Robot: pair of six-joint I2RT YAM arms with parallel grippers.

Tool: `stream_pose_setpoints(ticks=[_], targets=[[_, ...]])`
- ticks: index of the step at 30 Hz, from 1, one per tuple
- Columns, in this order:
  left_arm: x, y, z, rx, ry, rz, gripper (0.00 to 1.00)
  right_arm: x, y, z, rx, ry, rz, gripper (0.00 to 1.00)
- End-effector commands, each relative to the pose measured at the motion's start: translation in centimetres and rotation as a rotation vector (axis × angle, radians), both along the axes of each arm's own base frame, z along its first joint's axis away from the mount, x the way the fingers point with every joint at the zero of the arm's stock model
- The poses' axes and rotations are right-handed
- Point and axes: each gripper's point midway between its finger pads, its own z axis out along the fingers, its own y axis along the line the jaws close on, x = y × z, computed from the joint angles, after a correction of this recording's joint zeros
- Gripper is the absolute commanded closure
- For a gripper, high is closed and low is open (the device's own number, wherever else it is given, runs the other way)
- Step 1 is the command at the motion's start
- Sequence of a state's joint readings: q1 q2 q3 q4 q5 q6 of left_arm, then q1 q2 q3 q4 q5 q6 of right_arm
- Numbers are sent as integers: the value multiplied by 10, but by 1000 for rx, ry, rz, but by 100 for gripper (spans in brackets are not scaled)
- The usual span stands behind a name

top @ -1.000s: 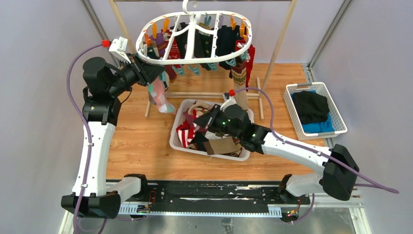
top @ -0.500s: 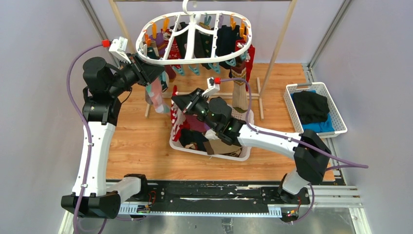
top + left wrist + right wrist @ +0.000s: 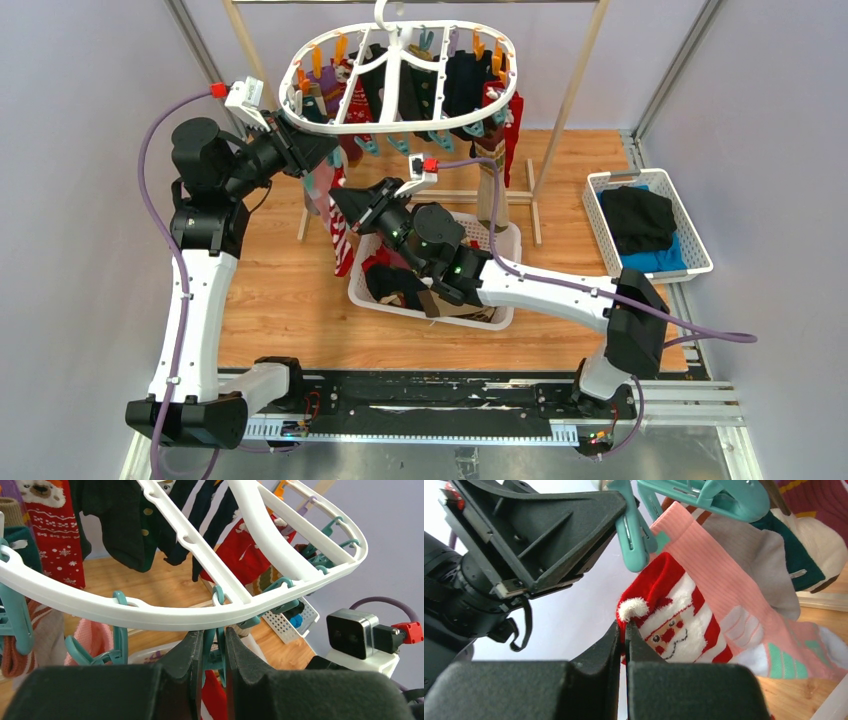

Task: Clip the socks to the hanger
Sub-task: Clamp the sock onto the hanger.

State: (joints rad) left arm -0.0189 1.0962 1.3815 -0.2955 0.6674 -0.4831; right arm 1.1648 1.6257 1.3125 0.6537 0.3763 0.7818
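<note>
under hanger (image 3: 150, 616) | right claw (image 3: 625, 630) — santa sock (image 3: 674, 625) (pinched) | left claw (image 3: 214, 633) — clip (image 3: 213, 655)

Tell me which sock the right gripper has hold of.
The red-and-white Santa sock, pinched at its edge by the right gripper. The pink sock and grey sock beside it are not gripped.

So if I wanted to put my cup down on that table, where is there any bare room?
Bare wood lies left of the sock basket, out to the left arm, and in a strip between that basket and the clothes basket. Under the hanger it is crowded: hanging socks, clips, the left gripper and the right gripper meet there.
</note>
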Motion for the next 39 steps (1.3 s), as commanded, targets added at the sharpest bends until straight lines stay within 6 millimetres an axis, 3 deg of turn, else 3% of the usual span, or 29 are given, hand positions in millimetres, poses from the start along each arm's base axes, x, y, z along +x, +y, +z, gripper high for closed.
stream_pose_setpoints(ticks=[1, 23, 33, 39], targets=[[-12, -5, -10, 13, 30, -45, 95, 8, 4, 2, -19, -26, -55, 100], [-11, -3, -9, 21, 23, -28, 94, 4, 7, 23, -18, -103, -67, 100], [-12, -3, -8, 22, 17, -26, 94, 5, 13, 21, -27, -105, -58, 100], [-12, -2, -9, 36, 11, -20, 94, 6, 10, 33, -19, -141, -75, 100]])
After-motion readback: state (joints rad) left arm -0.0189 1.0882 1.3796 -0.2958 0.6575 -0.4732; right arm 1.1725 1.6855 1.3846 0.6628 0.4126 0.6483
